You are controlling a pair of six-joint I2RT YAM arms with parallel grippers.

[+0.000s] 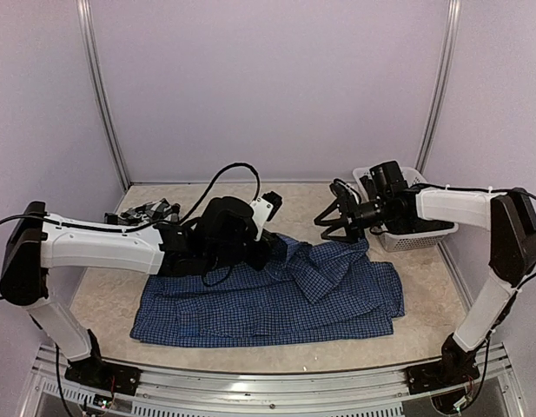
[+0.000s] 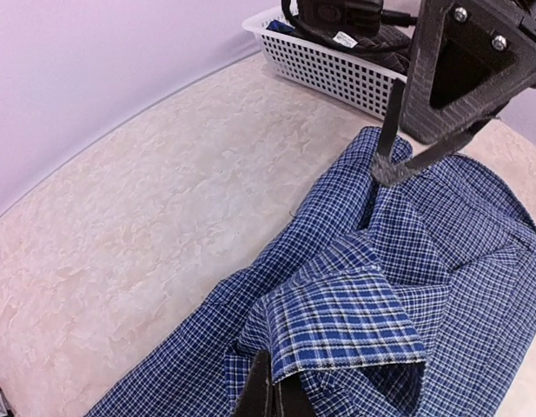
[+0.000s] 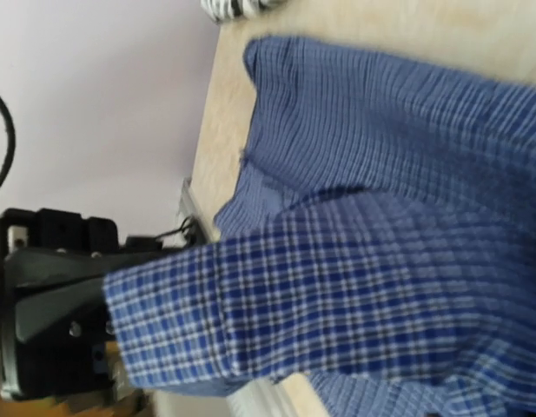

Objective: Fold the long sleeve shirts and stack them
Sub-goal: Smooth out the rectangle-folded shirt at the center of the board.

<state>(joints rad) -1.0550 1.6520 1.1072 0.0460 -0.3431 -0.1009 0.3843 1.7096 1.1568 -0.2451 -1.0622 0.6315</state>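
The blue fine-checked collared cloth shirt (image 1: pixel 276 300) lies spread across the middle of the beige mottled counter (image 2: pixel 163 217), rumpled and heaped toward its far right corner. The left claw (image 2: pixel 272 398) is clamped together on a doubled-over fold of it that looks like a cuff. The right claw (image 1: pixel 330 228) hangs just over the heaped part, and from where I stand its jaws look parted with no cloth between them.

The pinch worries me. It holds only a thin edge, so a quick pull could slip it free, or drag the whole shirt into a worse bunch. The two claws are also near each other, so a careless swing could knock them together, or a parted jaw could snag the cloth.

The white plastic basket (image 1: pixel 405 241) sits just behind the right claw, so there is little room to back away there. The shirt's near hem lies close to the counter's front edge, and a tug that way could spill it over. The bare counter on the left looks the safest room, short of the black-and-white cloth (image 1: pixel 150 211) at the back left.
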